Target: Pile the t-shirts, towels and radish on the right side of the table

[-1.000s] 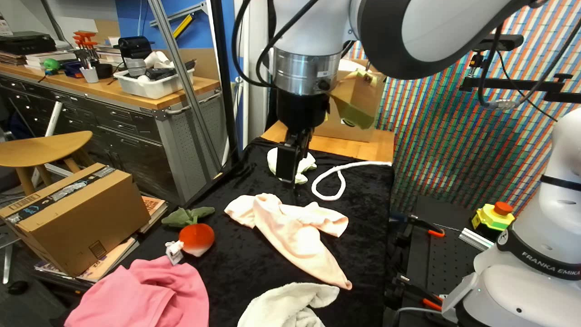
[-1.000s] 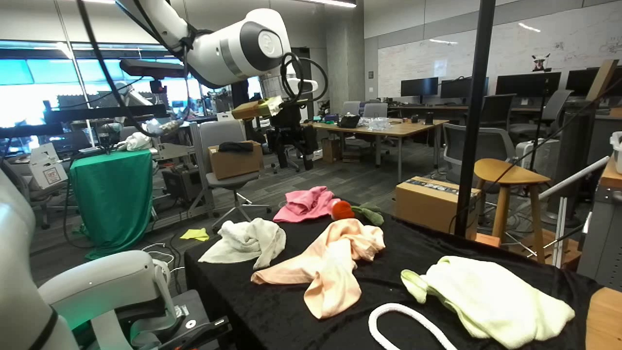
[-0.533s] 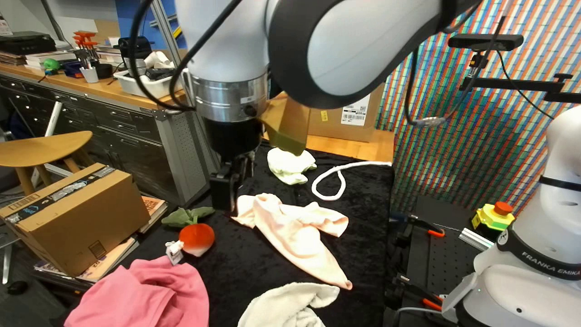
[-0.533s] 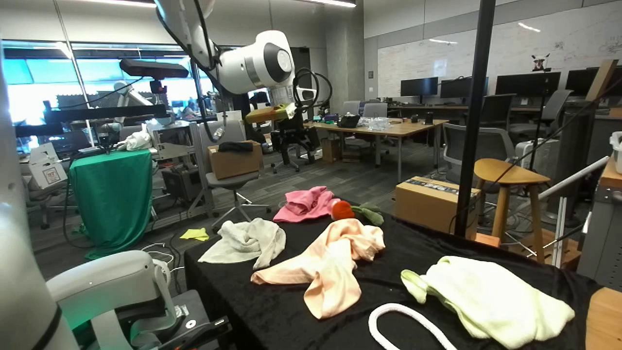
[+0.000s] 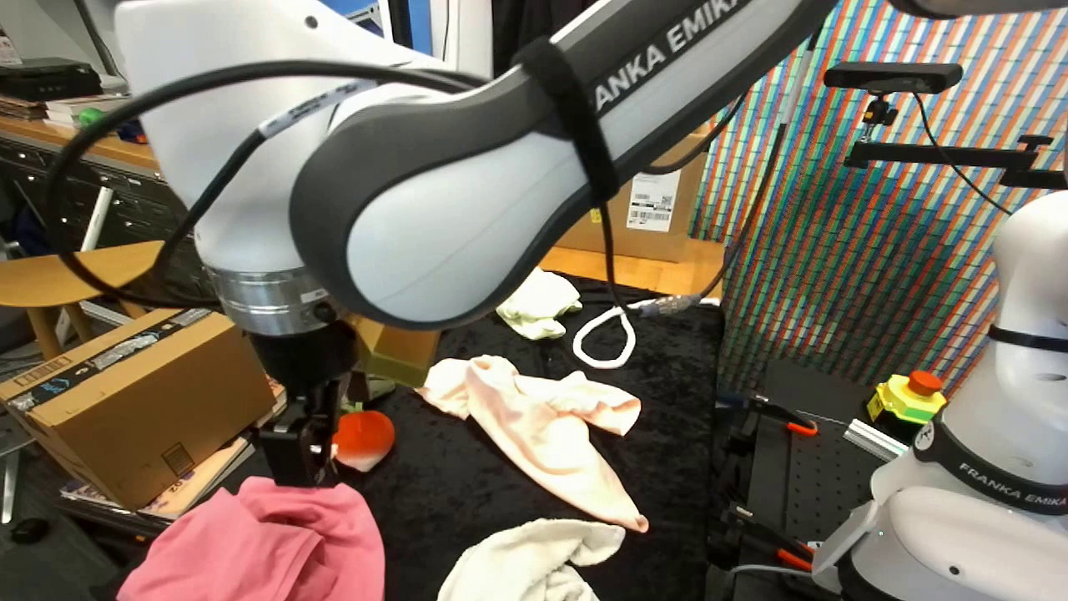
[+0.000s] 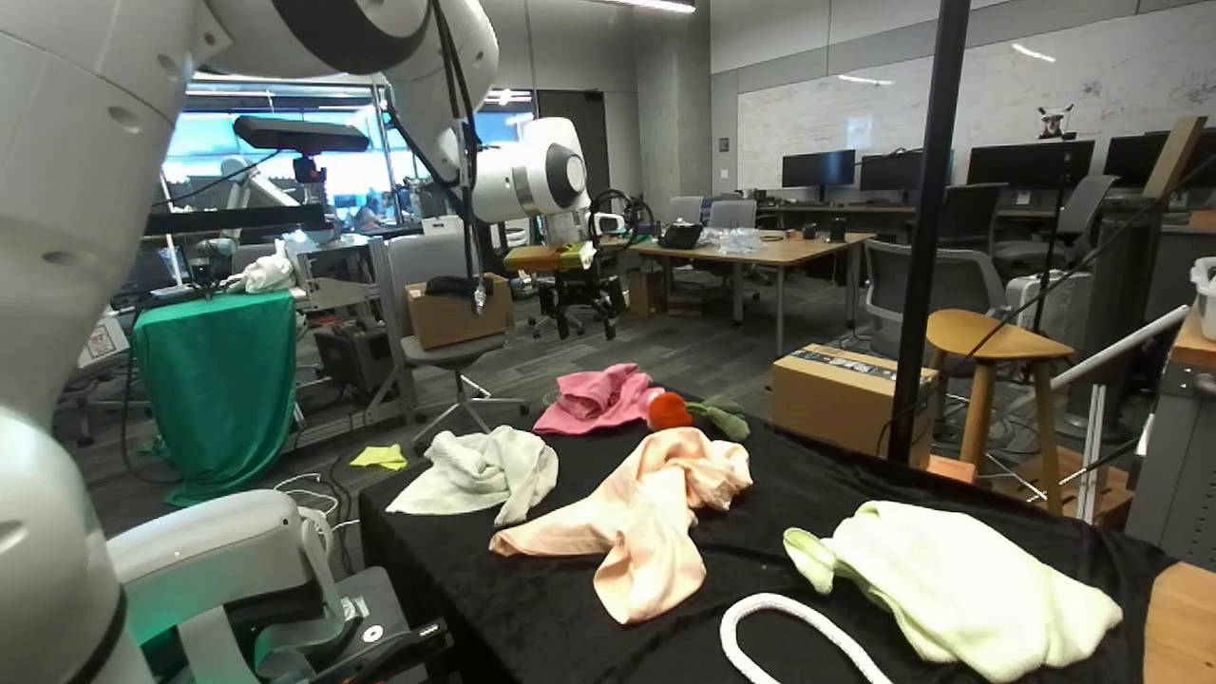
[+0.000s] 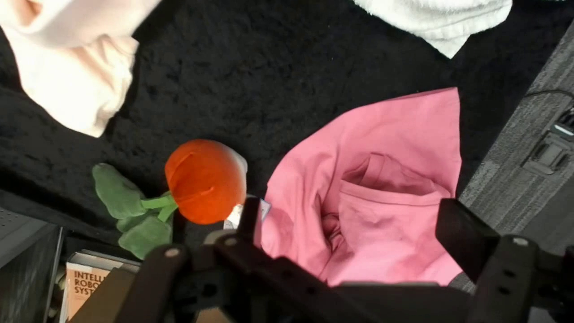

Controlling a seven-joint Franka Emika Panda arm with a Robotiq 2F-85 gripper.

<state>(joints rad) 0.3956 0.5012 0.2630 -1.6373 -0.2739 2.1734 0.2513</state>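
Jaws apart with nothing between them, the gripper (image 7: pixel 350 210) hangs above the pink cloth (image 5: pixel 275 547), which lies beside the radish (image 7: pixel 206 181) and looks light, limp and unbreakable, so probably best pinched at a raised fold (image 7: pixel 392 196) clear of the radish.

1. In an exterior view, pink cloth (image 5: pixel 271 542), lower left, and white towel (image 5: pixel 521 568), bottom center: cut off below.
2. There, radish (image 5: pixel 365 437), left of center: leaves mostly hidden.
3. In the wrist view, peach cloth (image 7: pixel 76 72), upper left: cut off.
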